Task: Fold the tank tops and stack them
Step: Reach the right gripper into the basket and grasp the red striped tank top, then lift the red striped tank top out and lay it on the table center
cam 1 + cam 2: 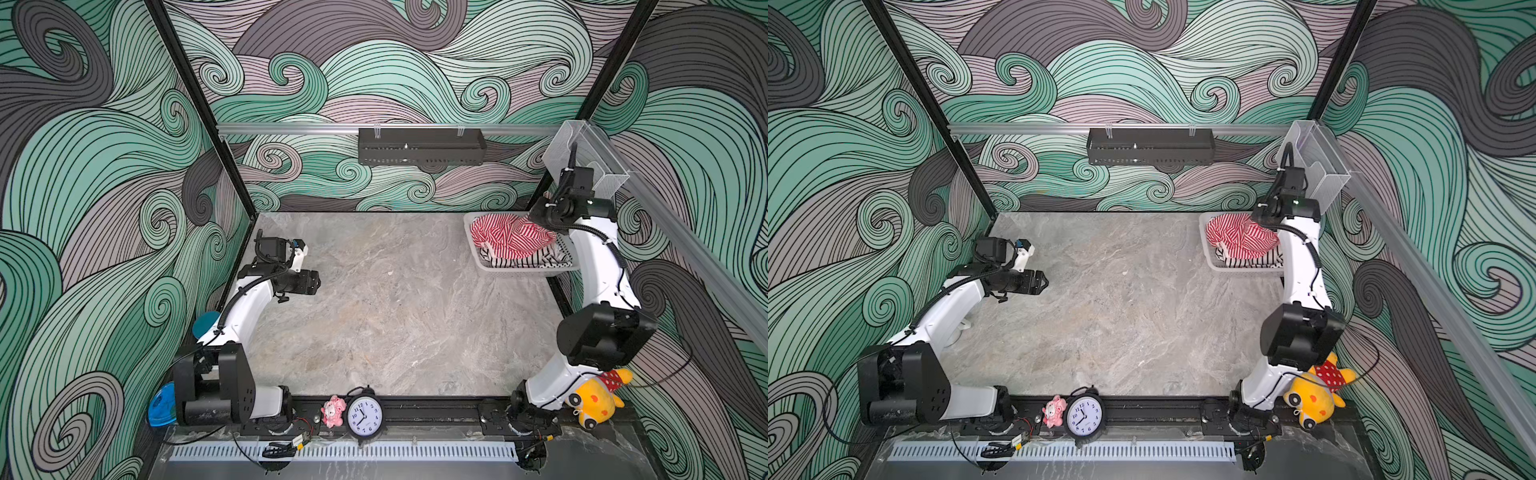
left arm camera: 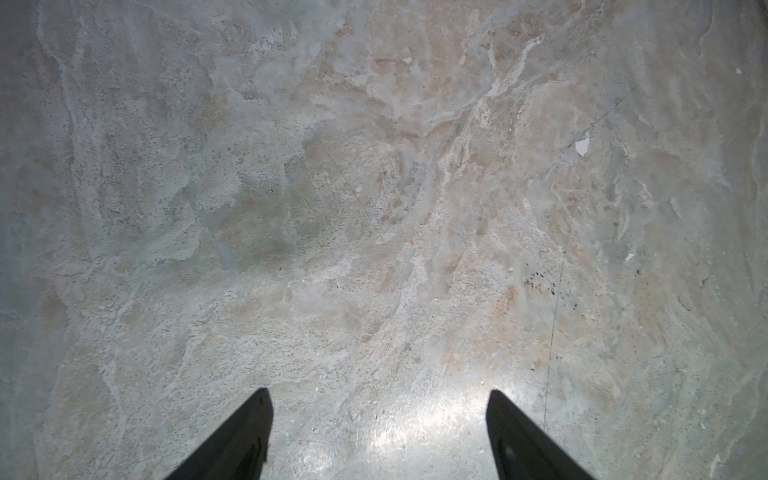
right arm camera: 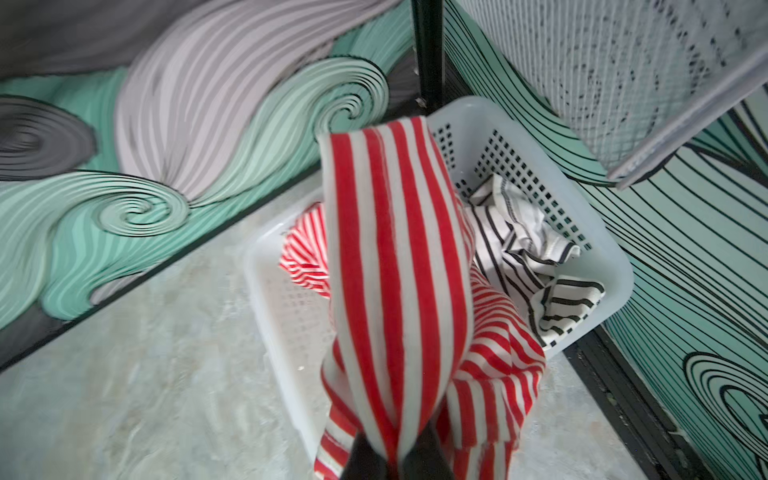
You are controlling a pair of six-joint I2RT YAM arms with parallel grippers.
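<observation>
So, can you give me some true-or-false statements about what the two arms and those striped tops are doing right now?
1. The left gripper is open and empty above the table. True.
2. The right gripper is shut on the red-and-white striped tank top. True.
3. The black-and-white striped tank top lies spread flat on the table. False: it lies crumpled in the white perforated basket.
4. The basket stands mid-table. False: it stands at the table's far right corner.

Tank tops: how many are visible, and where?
2. The red-and-white tank top hangs from the right hand, trailing into the basket; the black-and-white tank top lies inside it. Others possibly hidden.
</observation>
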